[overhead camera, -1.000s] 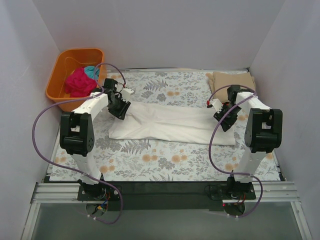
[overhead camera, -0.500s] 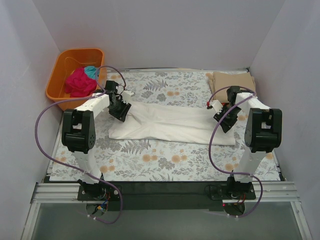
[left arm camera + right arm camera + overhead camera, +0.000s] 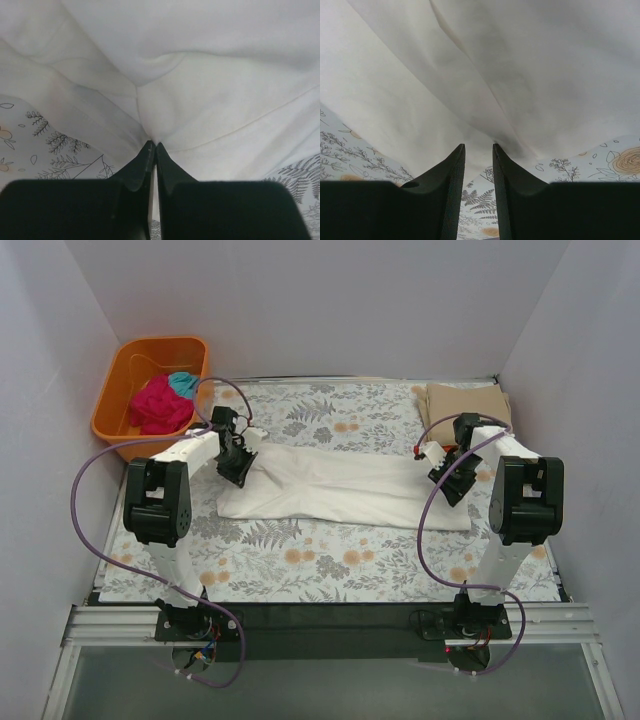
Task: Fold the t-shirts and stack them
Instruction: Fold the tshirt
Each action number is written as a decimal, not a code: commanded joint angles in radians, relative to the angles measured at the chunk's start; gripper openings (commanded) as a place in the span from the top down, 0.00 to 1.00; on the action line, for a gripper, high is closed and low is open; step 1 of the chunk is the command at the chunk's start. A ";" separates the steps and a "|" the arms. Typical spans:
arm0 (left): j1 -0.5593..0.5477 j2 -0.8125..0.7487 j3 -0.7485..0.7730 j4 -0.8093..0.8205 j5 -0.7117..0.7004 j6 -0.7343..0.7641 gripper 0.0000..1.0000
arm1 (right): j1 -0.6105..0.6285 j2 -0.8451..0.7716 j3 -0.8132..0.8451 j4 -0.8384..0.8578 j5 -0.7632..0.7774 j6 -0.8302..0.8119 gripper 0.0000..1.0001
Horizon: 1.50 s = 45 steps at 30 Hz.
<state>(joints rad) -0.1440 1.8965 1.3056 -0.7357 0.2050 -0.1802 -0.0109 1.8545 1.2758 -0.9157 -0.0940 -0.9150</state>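
The white t-shirt (image 3: 340,488) lies folded into a long band across the middle of the floral table covering. No black print shows on it. My left gripper (image 3: 238,468) is at its left end, shut on a pinch of the white cloth (image 3: 210,75), with the tips meeting in a fold (image 3: 153,146). My right gripper (image 3: 447,480) is at the band's right end. Its jaws stand a little apart (image 3: 478,146) at the edge of the white cloth (image 3: 495,65), with table covering showing between them. The tan t-shirt (image 3: 465,400) lies folded at the back right.
An orange tub (image 3: 120,360) stands at the back left and holds the crumpled magenta t-shirt (image 3: 160,405) and the teal t-shirt (image 3: 183,382). Purple cables loop beside both arms. Grey walls close in the table on three sides.
My left gripper has shifted a little down with the shirt's left end in it. The right gripper has hardly moved.
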 commanded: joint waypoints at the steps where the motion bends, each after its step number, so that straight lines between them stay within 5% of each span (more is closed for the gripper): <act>1: 0.000 -0.016 0.059 -0.016 -0.021 0.005 1.00 | 0.005 0.002 -0.010 -0.002 0.007 0.001 0.69; 12: 0.061 -0.013 0.078 -0.044 -0.064 0.088 0.98 | 0.005 0.003 -0.010 0.003 0.027 -0.002 0.70; 17: 0.061 0.003 0.113 -0.100 -0.013 0.085 0.63 | 0.006 -0.020 0.022 -0.012 0.011 0.002 0.68; 25: 0.029 -0.008 0.277 -0.148 0.069 -0.030 0.64 | 0.006 -0.057 0.134 -0.034 -0.038 0.010 0.77; 32: -0.037 -0.017 0.180 -0.114 0.094 -0.175 0.66 | 0.009 0.017 0.149 -0.042 -0.049 0.025 0.83; 45: -0.049 0.047 0.050 -0.002 -0.065 -0.271 0.66 | 0.121 -0.006 -0.148 -0.011 0.072 -0.045 0.82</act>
<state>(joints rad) -0.1978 1.9079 1.3346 -0.7929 0.2050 -0.4294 0.0799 1.8732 1.2362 -0.8822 -0.0452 -0.9222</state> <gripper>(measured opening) 0.340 0.178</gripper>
